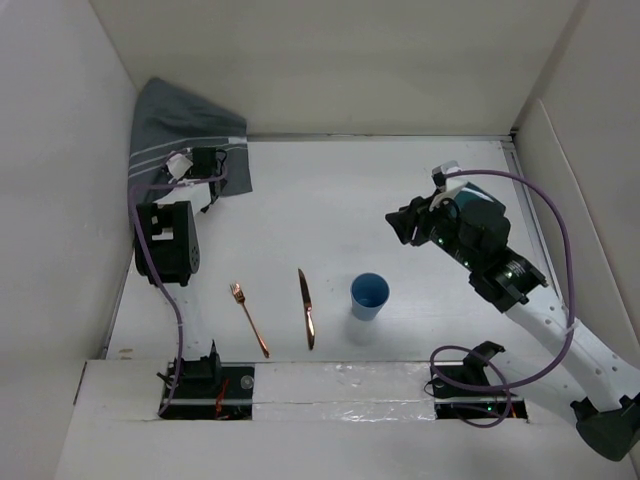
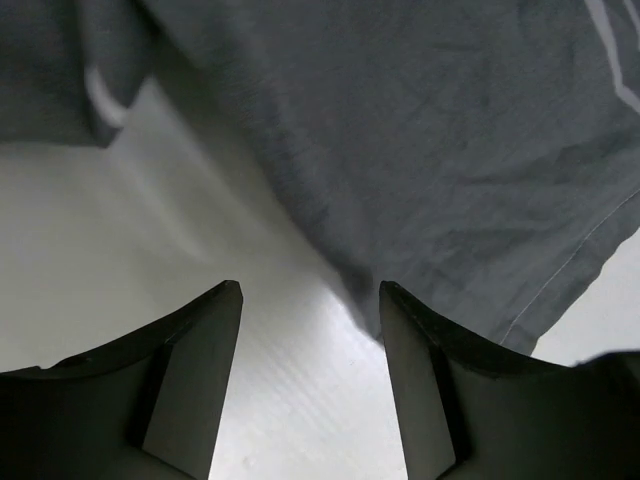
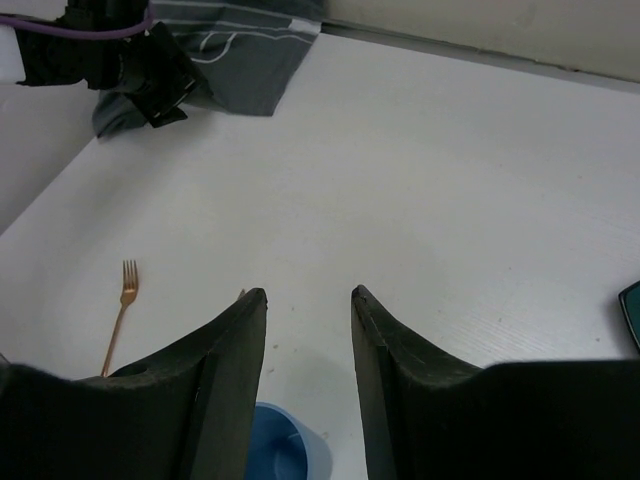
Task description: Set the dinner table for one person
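The dinner table is the white flat surface. On it near the front lie a copper fork and a copper knife, with a blue cup upright to their right. A grey striped placemat lies crumpled in the back left corner, partly up the wall. My left gripper is open at the placemat's near edge; in the left wrist view the cloth hangs just beyond the fingertips, not between them. My right gripper is open and empty above the table, behind the cup.
White walls close in the table on the left, back and right. The left arm's body stands by the left wall. The fork and the left arm show in the right wrist view.
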You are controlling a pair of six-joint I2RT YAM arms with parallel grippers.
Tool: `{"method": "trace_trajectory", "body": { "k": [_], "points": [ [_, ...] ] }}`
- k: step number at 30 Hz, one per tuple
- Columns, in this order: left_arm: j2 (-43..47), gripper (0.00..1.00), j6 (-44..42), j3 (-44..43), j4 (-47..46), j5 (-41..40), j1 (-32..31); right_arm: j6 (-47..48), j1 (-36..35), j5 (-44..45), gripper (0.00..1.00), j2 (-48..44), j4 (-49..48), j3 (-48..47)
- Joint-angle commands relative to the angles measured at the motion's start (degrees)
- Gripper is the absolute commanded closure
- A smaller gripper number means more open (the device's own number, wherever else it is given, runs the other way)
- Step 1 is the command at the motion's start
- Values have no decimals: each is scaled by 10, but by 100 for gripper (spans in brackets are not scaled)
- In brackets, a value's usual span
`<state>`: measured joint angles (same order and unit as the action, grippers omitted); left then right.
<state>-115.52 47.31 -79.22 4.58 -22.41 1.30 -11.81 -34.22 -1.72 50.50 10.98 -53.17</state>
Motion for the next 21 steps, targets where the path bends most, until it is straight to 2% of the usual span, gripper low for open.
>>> {"method": "trace_trajectory", "body": {
  "k": [1, 8, 11, 12, 15, 19, 20, 21],
  "points": [
    [-23, 46, 19, -59, 8, 17, 4, 8, -5, -16, 55, 13, -19, -4],
    [-60, 53, 27, -99, 2, 55, 4, 6, -5, -14, 55, 34, -25, -10],
    [-78, 70, 32, -111, -1, 80, 4, 4, -5, -12, 55, 37, -28, -13],
    [-80, 85, 32, -108, -6, 90, 4, 4, -5, -8, 55, 39, -30, -13],
    [-75, 100, 32, -95, -41, 131, -9, 3, -5, 10, 55, 46, -33, -14],
    [-67, 100, 25, -95, -88, 164, -61, 4, -5, 52, 54, 63, -50, -18],
    [-60, 100, 30, -89, -126, 198, -100, -6, 0, 63, 51, 78, -58, -20],
    [-60, 100, 30, -88, -127, 199, -101, -6, 0, 63, 51, 79, -58, -20]
  ]
}}
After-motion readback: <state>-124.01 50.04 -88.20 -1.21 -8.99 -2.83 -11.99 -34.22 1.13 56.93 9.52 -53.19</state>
